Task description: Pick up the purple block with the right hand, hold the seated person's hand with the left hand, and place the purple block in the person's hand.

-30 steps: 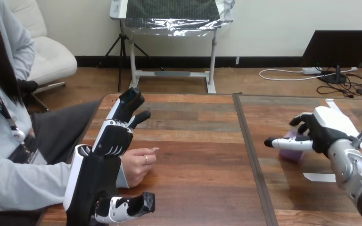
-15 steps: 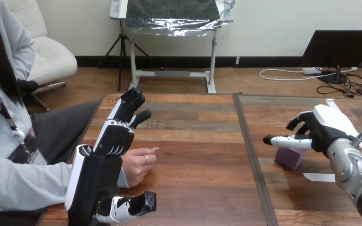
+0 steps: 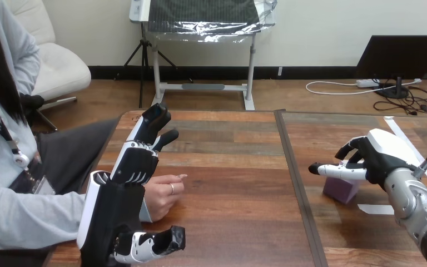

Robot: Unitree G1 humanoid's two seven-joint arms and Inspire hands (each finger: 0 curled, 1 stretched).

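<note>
**A:** What's the layout, biggest thing first?

**B:** The desk [image 3: 233,183] carries it all. The purple block [image 3: 342,189] sits on it. Well to the left of the block, the left hand [image 3: 114,211] stands on edge. Its fingers [image 3: 144,133] are straight and spread away from the thumb. The person's hand [image 3: 164,194] lies against its palm side, with nothing curled round it. The right hand [image 3: 378,158] hangs directly over the block, loosely arched, thumb stretched across the block's top. It is closed on the block.

**A:** What could spoil it?

**B:** The grip first, I'd say. A thumb riding over the top rather than against a side could squirt the block out or tip it. A weak pinch might then drop it on the long carry leftward. The person's hand also looks loosely closed, which leaves no open palm to receive the block.

**A:** Any writing?

**B:** The block's faces look plain. I can't make out any print on the white tape strip [image 3: 373,209] just to the right of the block.
</note>
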